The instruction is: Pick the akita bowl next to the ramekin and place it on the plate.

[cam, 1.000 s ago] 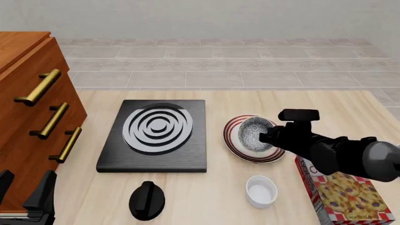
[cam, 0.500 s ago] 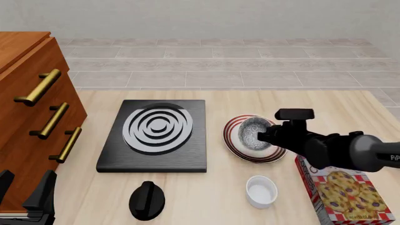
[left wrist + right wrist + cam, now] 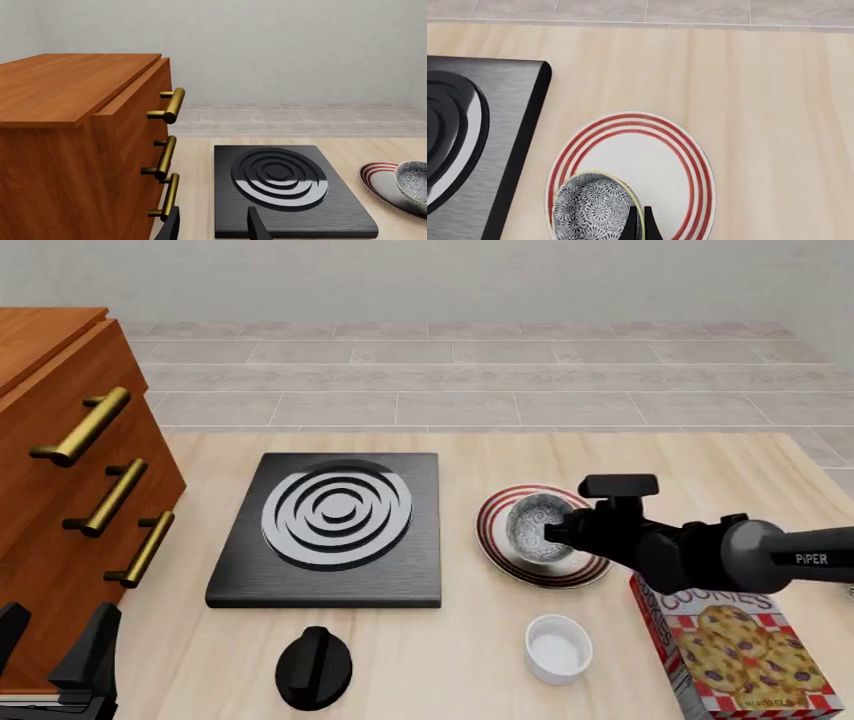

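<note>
Akita bowl [image 3: 539,528] on plate [image 3: 502,536]

Wooden table [image 3: 467,450] with stove [image 3: 328,530], plate [image 3: 502,540], ramekin [image 3: 558,647], cookie box [image 3: 741,655]

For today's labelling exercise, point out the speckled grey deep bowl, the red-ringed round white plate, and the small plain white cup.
speckled grey deep bowl [image 3: 537,528], front view, inner wall.
red-ringed round white plate [image 3: 690,150], right wrist view, ringed rim.
small plain white cup [image 3: 558,648], front view, inside.

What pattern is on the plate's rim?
Thin red concentric rings on white plate; clearest in right wrist view.
</note>
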